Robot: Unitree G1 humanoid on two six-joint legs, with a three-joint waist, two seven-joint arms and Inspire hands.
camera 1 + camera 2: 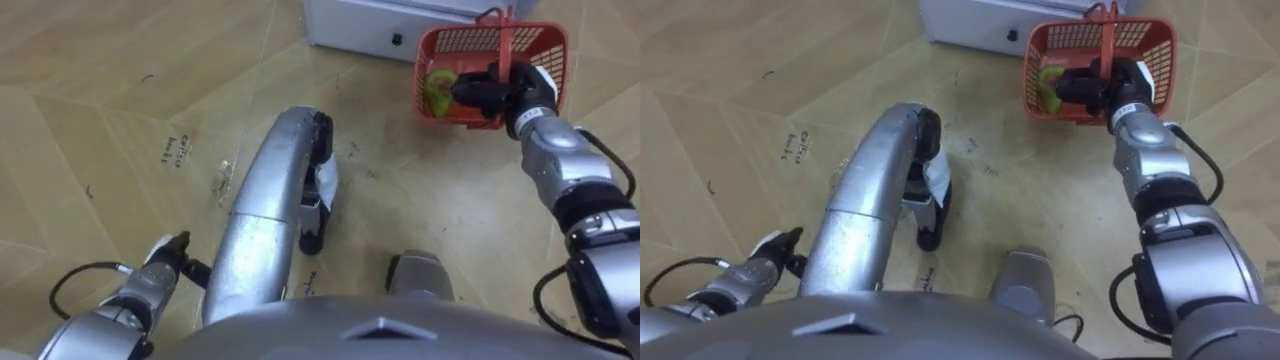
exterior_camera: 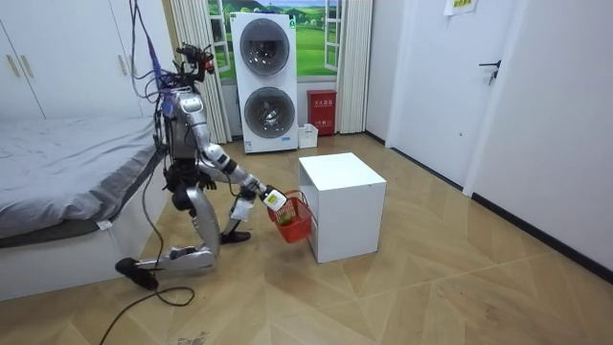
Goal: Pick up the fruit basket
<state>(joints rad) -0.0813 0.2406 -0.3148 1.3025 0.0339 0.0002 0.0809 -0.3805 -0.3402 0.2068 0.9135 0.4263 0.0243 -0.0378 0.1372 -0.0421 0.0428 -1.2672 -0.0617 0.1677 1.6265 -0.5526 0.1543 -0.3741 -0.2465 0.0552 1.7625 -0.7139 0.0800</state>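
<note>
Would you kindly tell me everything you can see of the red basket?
The basket is orange-red plastic with slotted walls and a thin arched handle. It holds a green fruit. The robot's right hand is curled round the handle at the near rim. In the room view it hangs tilted, apparently just off the floor, beside a white box.

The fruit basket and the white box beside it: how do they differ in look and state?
The fruit basket is orange-red with slotted walls; the white box has a small black knob on one side. The basket hangs tilted from the right hand; the box stands flat on the floor. Both are roughly rectangular.
</note>
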